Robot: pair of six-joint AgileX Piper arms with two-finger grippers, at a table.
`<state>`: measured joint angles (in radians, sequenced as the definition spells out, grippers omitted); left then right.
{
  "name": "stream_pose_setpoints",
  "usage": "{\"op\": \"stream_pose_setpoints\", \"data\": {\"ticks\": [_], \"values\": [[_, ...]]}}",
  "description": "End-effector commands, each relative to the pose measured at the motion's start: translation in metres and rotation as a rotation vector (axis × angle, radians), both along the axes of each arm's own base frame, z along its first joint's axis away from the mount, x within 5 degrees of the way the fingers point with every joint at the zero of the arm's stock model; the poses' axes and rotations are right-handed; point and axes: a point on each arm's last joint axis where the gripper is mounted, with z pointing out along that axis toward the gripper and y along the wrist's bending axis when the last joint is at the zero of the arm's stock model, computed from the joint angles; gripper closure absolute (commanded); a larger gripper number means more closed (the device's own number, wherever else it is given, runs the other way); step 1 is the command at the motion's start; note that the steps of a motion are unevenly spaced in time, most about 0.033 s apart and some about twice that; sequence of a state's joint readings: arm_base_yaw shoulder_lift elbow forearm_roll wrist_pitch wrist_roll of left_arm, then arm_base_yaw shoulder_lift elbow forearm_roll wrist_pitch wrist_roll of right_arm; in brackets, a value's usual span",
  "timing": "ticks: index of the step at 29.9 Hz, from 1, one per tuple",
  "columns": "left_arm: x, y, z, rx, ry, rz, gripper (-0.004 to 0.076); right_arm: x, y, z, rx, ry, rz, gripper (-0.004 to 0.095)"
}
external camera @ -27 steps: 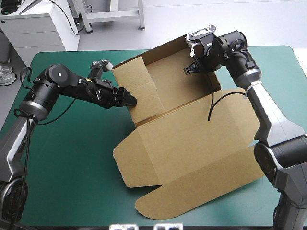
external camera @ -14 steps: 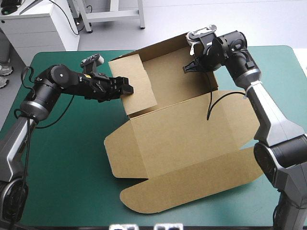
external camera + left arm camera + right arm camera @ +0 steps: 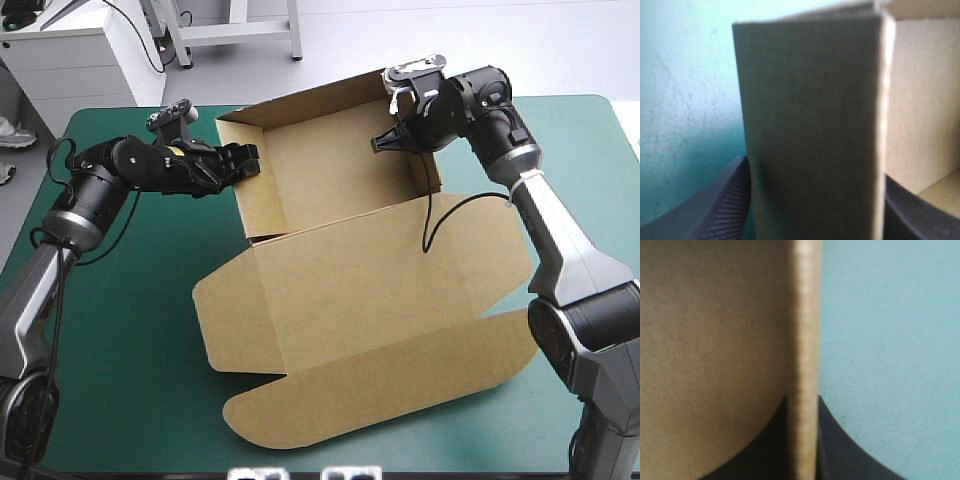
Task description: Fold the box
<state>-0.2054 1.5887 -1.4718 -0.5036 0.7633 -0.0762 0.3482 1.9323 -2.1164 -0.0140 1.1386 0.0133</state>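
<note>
Where the high view gave the whole layout, the wrist views supplied the detail of each grip. From above we saw the box (image 3: 340, 270) lying across the middle of the table, its tray part toward the far edge and its lid spread toward the near edge. The left gripper (image 3: 248, 160) met the top of the tray's left wall, and the right gripper (image 3: 385, 143) met the top of the right wall. Only the left wrist view showed that gripper's fingers (image 3: 722, 212) spread apart, one on either side of the upright wall. Only the right wrist view showed the other fingers (image 3: 837, 445) all but closed, pinching the thin board edge between them. The teal-green cover (image 3: 130, 330) showed to both sides of the box and along the near edge. The brown board stood with its back and side walls raised, while the lid and its rounded flaps lay flat.
</note>
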Motion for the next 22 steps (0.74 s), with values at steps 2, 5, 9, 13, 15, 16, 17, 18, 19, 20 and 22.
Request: {"op": "stream_pose_setpoints", "data": {"ticks": [2,5,9,13,15,16,17,18,19,20,22], "values": [[0.001,-0.006,0.022,-0.007,-0.155,0.028,0.0325,-0.021,0.008,0.040,0.061,-0.120,0.048,0.0924],[0.004,-0.019,0.015,0.036,-0.166,-0.007,0.0383,-0.025,0.018,0.040,0.041,-0.136,0.066,0.0924],[0.007,-0.031,0.005,0.081,-0.165,-0.042,0.0584,-0.026,0.021,0.040,0.041,-0.134,0.050,0.0924],[0.008,-0.031,0.003,0.092,-0.161,-0.041,0.0732,-0.027,0.017,0.038,0.018,-0.107,0.018,0.0924],[0.009,-0.031,0.003,0.084,-0.161,-0.030,0.0732,-0.026,0.016,0.037,0.016,-0.100,-0.003,0.0924],[0.010,-0.031,0.003,0.076,-0.163,-0.019,0.0732,-0.026,0.016,0.035,0.021,-0.093,-0.011,0.0923],[0.011,-0.031,0.003,0.063,-0.160,-0.006,0.0732,-0.024,0.017,0.033,0.030,-0.082,-0.025,0.0923],[0.011,-0.031,0.004,0.056,-0.164,0.001,0.0732,-0.023,0.018,0.030,0.036,-0.069,-0.036,0.0923],[0.012,-0.031,0.003,0.051,-0.165,0.007,0.0732,-0.020,0.019,0.024,0.035,-0.047,-0.044,0.0922],[0.013,-0.031,0.004,0.053,-0.172,0.009,0.0732,-0.018,0.020,0.019,0.028,-0.026,-0.048,0.0922],[0.016,-0.031,0.003,0.069,-0.165,0.007,0.0732,-0.013,0.021,0.006,-0.001,0.029,-0.061,0.0922]]}}
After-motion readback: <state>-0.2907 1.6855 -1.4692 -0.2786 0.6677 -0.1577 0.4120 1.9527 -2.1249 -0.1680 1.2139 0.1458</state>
